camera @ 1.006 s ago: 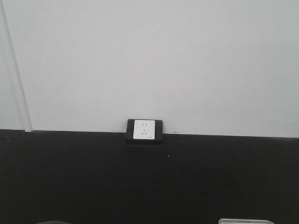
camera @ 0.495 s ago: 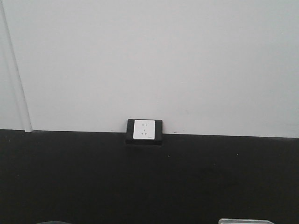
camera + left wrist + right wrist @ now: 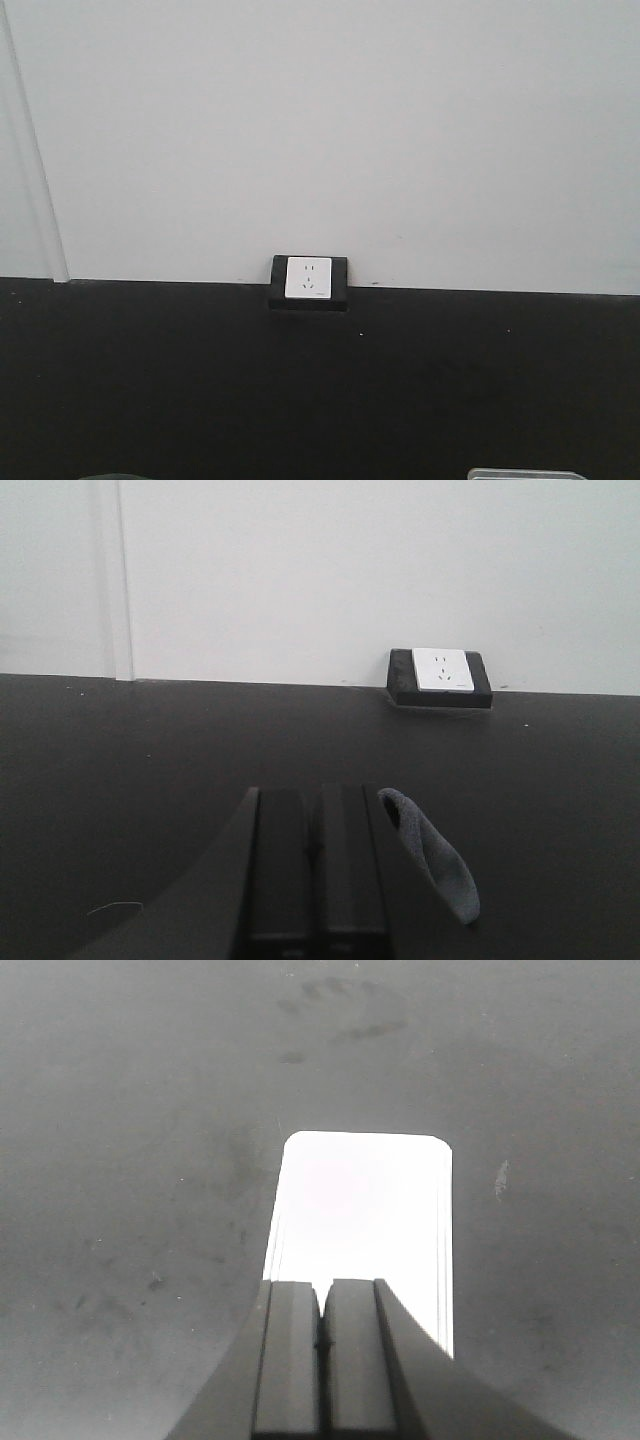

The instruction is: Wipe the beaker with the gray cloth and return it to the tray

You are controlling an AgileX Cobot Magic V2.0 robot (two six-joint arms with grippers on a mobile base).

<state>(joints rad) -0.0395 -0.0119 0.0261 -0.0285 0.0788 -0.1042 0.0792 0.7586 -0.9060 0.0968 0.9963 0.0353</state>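
Observation:
The gray cloth (image 3: 435,852) shows in the left wrist view as a folded flap just right of my left gripper (image 3: 318,805). The left jaws are pressed together with no cloth visible between them. I cannot tell whether the cloth touches the finger. My right gripper (image 3: 322,1295) is shut and empty, hovering over the white tray (image 3: 360,1200) on the black table. The tray's far rim (image 3: 527,474) peeks in at the bottom right of the front view. The beaker is out of view in all frames.
A white wall socket in a black frame (image 3: 309,281) sits where the black table meets the white wall; it also shows in the left wrist view (image 3: 441,672). A dark rounded shape (image 3: 112,477) shows at the bottom left edge of the front view.

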